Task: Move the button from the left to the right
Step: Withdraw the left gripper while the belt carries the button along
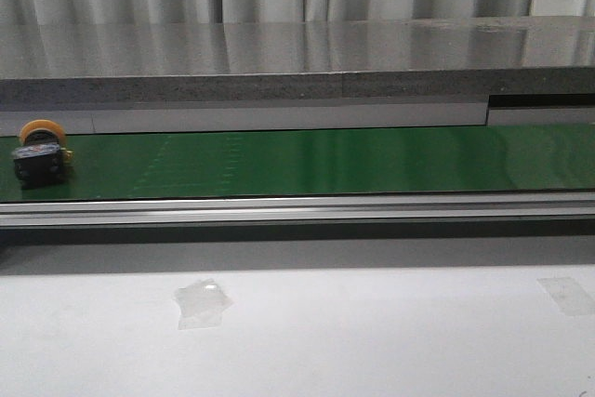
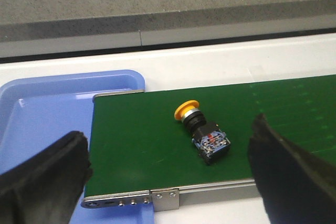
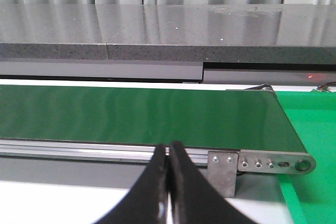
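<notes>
Since the button [image 1: 39,151] sits way over at the 9 o'clock edge of the front view, on the green belt [image 1: 307,163], the left arm is clearly the closer one. From the left wrist view the left claw [image 2: 173,174] is spread wide, its two dark fingers [image 2: 44,174] on either side of the frame, and the button lies on the belt between and a bit beyond them, not touching either one. It's tipped on its side: the yellow cap [image 2: 187,109] points toward roughly 10 o'clock in that picture and the black body [image 2: 209,140] with the blue and red marks trails toward 4 o'clock, so the long axis runs diagonal to the belt. My guess is the claw would need some twist to close across the body instead of along it.

The right claw [image 3: 169,182] is pressed together, holding nothing, hanging near the far end of the belt with no button anywhere in its view.

Stuff that's hard to read: the front view shows neither arm, and the button there is small and blurry. A blue tray [image 2: 47,108] sits partly under the belt's end, cut off at the frame. The fingertips themselves run off the picture, but the left claw is well above the belt.
</notes>
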Motion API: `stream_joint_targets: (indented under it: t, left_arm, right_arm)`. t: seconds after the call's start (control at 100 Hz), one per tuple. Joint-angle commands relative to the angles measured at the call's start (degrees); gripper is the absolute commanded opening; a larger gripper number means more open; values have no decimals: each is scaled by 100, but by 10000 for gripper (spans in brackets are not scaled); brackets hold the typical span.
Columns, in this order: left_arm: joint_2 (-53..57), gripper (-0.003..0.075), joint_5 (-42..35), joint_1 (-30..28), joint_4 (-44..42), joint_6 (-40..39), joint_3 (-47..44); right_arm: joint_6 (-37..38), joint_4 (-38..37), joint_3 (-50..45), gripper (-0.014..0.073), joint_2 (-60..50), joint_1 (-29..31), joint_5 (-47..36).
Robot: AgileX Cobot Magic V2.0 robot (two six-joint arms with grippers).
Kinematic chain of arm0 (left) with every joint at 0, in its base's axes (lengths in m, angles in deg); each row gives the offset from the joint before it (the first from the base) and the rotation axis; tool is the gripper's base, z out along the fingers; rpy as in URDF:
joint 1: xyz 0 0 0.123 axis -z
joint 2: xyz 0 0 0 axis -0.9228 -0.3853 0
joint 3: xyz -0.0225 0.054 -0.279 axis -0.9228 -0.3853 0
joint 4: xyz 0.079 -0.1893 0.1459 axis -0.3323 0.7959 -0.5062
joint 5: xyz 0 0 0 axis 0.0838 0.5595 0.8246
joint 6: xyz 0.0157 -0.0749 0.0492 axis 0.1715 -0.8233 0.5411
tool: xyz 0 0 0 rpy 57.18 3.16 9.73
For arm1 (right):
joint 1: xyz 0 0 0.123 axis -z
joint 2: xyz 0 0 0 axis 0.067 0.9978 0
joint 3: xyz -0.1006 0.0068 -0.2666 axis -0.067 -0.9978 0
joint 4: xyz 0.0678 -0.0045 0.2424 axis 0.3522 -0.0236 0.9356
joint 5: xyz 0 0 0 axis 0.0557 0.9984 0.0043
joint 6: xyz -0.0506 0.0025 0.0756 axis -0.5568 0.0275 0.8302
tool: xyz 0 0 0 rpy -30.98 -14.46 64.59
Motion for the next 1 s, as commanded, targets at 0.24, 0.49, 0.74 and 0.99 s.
stream_joint_targets:
  t: [0.24,0.49,0.74,0.99]
  left_arm:
    - [1982,598,-913,36,99,1,-1374]
    - [2599,598,-877,36,99,1,-1534]
    - [2599,483,-874,36,99,1,-1534]
    - [2599,206,-874,36,99,1,-1534]
  right_arm:
    - [-30,-55,89,-67,-105,35,-462]
    - [-30,-55,89,-67,-105,35,-462]
    - [-30,-55,89,-67,-105,35,-462]
    - [-30,-55,89,-67,-105,35,-462]
